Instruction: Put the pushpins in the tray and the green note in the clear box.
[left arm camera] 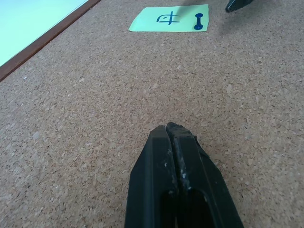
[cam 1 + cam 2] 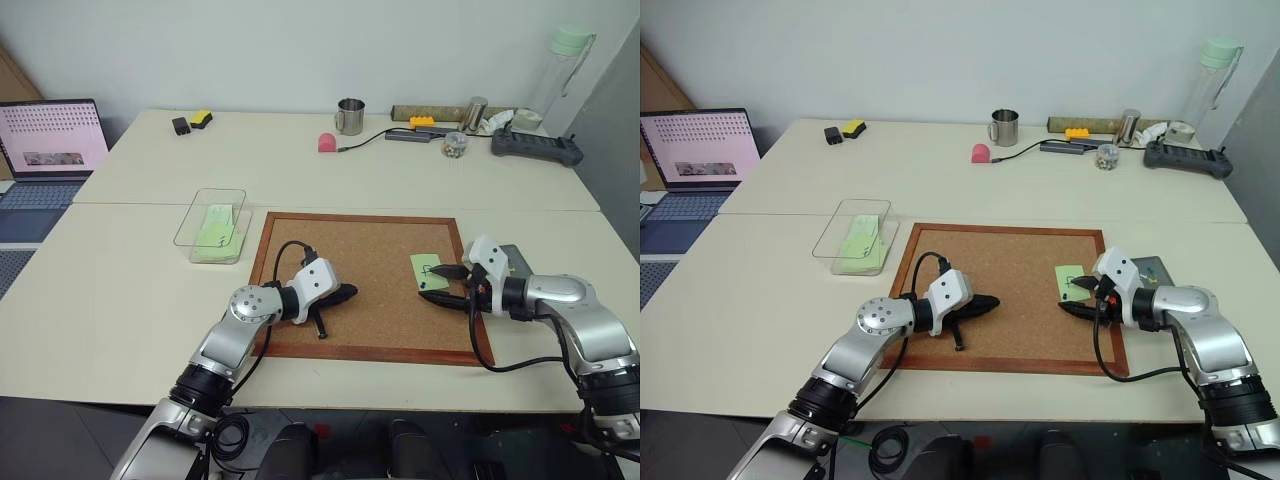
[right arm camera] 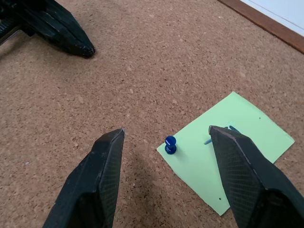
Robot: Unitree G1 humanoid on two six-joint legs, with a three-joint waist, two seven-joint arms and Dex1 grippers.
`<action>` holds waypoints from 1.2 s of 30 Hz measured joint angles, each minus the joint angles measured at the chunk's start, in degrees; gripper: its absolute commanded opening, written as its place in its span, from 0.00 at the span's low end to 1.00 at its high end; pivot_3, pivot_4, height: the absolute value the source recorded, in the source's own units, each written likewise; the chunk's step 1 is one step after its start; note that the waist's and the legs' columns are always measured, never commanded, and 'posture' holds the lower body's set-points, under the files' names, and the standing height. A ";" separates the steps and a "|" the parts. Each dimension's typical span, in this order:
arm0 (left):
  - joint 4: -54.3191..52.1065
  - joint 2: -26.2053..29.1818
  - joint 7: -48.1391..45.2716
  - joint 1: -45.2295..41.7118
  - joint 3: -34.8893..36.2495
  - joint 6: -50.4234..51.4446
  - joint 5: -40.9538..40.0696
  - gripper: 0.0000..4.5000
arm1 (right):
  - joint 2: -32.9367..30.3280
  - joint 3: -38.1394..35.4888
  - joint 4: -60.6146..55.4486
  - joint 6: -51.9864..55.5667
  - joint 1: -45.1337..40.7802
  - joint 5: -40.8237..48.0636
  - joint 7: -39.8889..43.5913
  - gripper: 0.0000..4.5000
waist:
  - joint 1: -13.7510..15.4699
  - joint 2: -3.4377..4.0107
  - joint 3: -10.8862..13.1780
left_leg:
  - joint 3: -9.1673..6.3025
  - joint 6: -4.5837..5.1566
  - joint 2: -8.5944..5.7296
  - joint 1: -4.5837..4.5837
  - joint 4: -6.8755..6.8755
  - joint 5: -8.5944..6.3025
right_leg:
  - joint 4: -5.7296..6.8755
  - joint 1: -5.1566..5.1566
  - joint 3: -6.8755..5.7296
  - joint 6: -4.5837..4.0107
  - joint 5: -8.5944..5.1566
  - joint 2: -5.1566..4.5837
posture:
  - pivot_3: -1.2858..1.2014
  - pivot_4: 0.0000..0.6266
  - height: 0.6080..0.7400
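Observation:
The green note (image 3: 194, 159) lies on the right part of the cork board (image 2: 370, 260), held there by a blue pushpin (image 3: 170, 145) stuck in near one corner. My right gripper (image 3: 167, 129) hovers open just over it, one finger on each side of the pin, touching neither. My left gripper (image 1: 172, 127) is shut and empty, low over the middle of the board. The clear box (image 2: 212, 225) stands to the left of the board with light-green notes inside. Partly hidden behind my right hand is the dark-grey tray (image 2: 1158, 268).
A brown wooden frame (image 2: 380, 352) rims the cork board. At the far left sits an open laptop (image 2: 52, 135). Along the back of the table are a metal mug (image 2: 349, 116), a pink object (image 2: 326, 143), a cable, a black device (image 2: 535, 147) and a bottle (image 2: 562, 65).

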 measured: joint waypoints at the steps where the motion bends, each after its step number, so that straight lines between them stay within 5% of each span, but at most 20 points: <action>1: 0.00 0.00 -0.06 0.00 0.00 0.00 0.00 0.00 | 0.27 0.00 0.64 0.00 0.00 0.03 -0.05 0.66 | 0.00 0.00 0.00 | -0.02 0.00 0.00 0.00 -0.01 0.00 | 0.00 0.00 -0.01 0.00 0.00 0.00 | 0.52 0.24 1.00; 4: -0.01 0.01 -0.15 0.00 0.00 0.01 0.00 0.00 | 0.62 0.01 1.44 -0.56 -0.02 0.01 -0.03 0.66 | 0.00 0.00 0.00 | -0.01 0.00 0.00 0.00 -0.01 0.00 | 0.01 -0.01 -0.01 0.00 0.00 0.00 | 0.52 0.24 1.00; 7: 0.01 0.02 -0.15 0.00 0.01 0.02 0.00 0.00 | 1.07 0.02 2.74 -1.47 -0.23 -0.09 -0.04 0.56 | -0.02 0.00 0.00 | 0.00 0.00 0.00 0.00 0.00 0.00 | 0.01 0.00 0.00 0.00 0.00 0.00 | 0.52 0.24 1.00; 19: -0.04 0.06 -0.17 0.00 0.01 0.09 0.00 0.00 | 2.22 0.52 5.56 -4.48 -0.93 -1.76 0.76 0.01 | -0.07 0.00 0.00 | 0.01 0.00 0.00 0.01 0.00 0.00 | 0.01 0.00 0.01 0.00 0.00 0.00 | 0.52 0.24 1.00; 36: -0.25 0.06 -0.13 0.23 0.06 0.12 -0.01 0.00 | 1.13 -0.90 -0.33 -1.32 -0.82 0.74 1.62 0.00 | -0.04 0.00 0.00 | -0.02 0.00 0.00 0.00 -0.02 0.00 | 0.01 -0.01 -0.01 0.00 0.00 0.00 | 0.52 0.24 1.00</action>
